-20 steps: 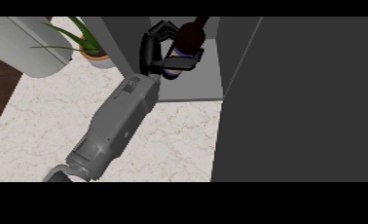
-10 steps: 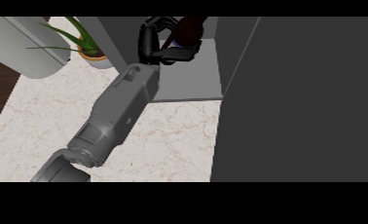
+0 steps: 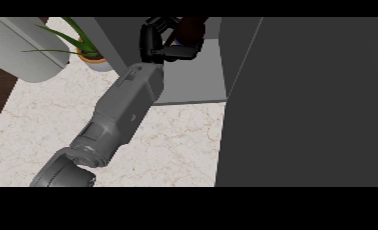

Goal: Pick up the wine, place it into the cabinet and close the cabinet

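Note:
The wine bottle (image 3: 193, 28) is dark maroon and shows at the top of the head view, inside the open cabinet (image 3: 193, 85), above its grey floor. My left hand (image 3: 158, 40) is shut on the bottle, its black fingers curled round the bottle's side and hiding much of it. The grey forearm (image 3: 125, 109) runs up from the lower left edge to the cabinet's opening. The cabinet's dark door (image 3: 303, 104) stands open and fills the right side. My right hand shows nowhere.
A green plant in a tan pot (image 3: 94, 62) stands just left of the cabinet, close to my forearm. A pale grey rounded object (image 3: 31, 49) lies at the far left. The marble counter (image 3: 181, 141) lies in front of the cabinet.
My left hand has carried the bottle farther up and into the cabinet. The forearm has stretched out after it.

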Tool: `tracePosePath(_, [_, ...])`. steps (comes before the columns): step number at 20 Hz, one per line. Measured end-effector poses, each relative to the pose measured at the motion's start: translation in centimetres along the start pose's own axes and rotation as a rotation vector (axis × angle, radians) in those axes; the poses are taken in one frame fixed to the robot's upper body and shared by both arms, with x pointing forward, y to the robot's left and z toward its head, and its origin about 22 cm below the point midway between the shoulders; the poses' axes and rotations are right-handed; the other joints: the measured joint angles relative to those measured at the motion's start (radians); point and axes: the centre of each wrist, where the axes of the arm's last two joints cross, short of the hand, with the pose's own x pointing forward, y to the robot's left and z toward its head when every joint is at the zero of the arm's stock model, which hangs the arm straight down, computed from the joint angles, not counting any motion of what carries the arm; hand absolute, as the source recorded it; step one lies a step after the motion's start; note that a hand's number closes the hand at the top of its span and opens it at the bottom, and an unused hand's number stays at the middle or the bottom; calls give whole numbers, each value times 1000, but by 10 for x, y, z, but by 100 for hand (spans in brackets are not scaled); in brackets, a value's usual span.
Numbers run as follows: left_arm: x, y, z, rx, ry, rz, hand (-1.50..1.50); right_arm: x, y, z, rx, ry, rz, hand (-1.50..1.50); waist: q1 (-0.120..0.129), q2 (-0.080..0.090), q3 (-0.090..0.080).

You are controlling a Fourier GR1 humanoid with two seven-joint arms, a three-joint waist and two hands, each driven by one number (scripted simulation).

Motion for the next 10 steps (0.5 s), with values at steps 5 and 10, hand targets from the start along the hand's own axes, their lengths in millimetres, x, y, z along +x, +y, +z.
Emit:
tracePosePath(5, [-5,3,2,13,2,18,150,-1,3,-2,16,-5,-6,-150,-7,3,0])
tracePosePath(10, [-9,6,3,21,-2,14,150,-3,4,-2,26,-9,-11,-150,-13,6,0])
